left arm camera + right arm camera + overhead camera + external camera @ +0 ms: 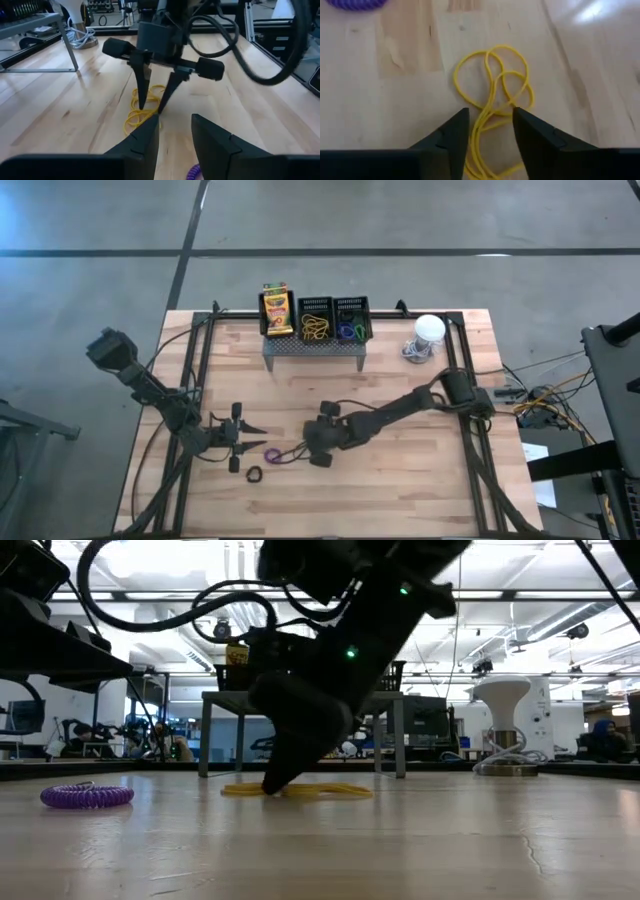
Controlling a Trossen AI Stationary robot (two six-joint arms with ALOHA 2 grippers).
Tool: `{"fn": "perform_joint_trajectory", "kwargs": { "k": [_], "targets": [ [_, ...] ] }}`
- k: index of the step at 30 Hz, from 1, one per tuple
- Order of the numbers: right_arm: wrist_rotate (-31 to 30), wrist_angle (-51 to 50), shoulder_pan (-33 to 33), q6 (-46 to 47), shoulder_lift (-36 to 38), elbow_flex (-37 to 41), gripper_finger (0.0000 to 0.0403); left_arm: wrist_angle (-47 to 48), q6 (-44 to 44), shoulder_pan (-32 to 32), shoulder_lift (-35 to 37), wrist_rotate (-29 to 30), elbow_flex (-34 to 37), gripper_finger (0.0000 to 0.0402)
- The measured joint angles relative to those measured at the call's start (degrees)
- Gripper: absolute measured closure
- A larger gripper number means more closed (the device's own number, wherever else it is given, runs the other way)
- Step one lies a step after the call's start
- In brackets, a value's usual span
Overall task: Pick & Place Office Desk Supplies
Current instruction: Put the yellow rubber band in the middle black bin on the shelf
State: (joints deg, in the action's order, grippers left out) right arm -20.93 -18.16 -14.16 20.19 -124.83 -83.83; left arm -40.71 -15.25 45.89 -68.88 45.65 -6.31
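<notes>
The right gripper (490,131) has its jaws parted astride the flat yellow loops (492,95) mid-desk and risks pinching bare wood.

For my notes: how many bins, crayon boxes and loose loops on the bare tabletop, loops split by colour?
Mesh bins: 3
Crayon box: 1
Purple loop: 1
Black loop: 1
Yellow loop tangle: 1
Total: 7

Three mesh bins (315,317), one crayon box (276,310), two arms (400,408).
</notes>
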Motion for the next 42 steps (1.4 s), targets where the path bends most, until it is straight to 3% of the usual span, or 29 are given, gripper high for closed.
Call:
{"fn": "perform_joint_trajectory", "kwargs": {
  "k": [9, 14, 21, 28, 32, 39, 42],
  "targets": [
    [1.09, -6.68, 0.03, 1.21, 0.84, -2.70, 0.0385, 0.42, -0.25, 0.00, 0.00, 0.00, 0.00, 0.0282],
    [-5.79, -6.62, -1.11, -1.46, 3.84, -3.68, 0.0393, 0.44, -0.38, 0.00, 0.00, 0.00, 0.00, 0.0282],
    [-17.58, -5.36, -2.27, -7.50, 13.98, -3.93, 0.0394, 0.94, -1.11, 0.00, 0.00, 0.00, 0.00, 0.0282],
    [-20.85, 1.87, 0.79, -19.70, 24.14, -3.91, 0.0394, 1.14, -1.32, 0.00, 0.00, -0.01, 0.00, 0.0282],
    [-18.33, 1.39, 3.10, -21.75, 27.96, -3.91, 0.0394, 1.37, -1.35, 0.00, 0.00, 0.01, 0.00, 0.0282],
    [0.01, -3.82, 2.82, -16.17, 26.74, -2.64, 0.0394, 1.53, -1.37, 0.00, 0.00, 0.00, 0.00, 0.0282],
    [0.00, -4.12, 1.89, -13.20, 23.41, 0.51, 0.0394, 1.75, -1.96, 0.00, 0.00, 0.00, 0.00, 0.0282]
  ]
}}
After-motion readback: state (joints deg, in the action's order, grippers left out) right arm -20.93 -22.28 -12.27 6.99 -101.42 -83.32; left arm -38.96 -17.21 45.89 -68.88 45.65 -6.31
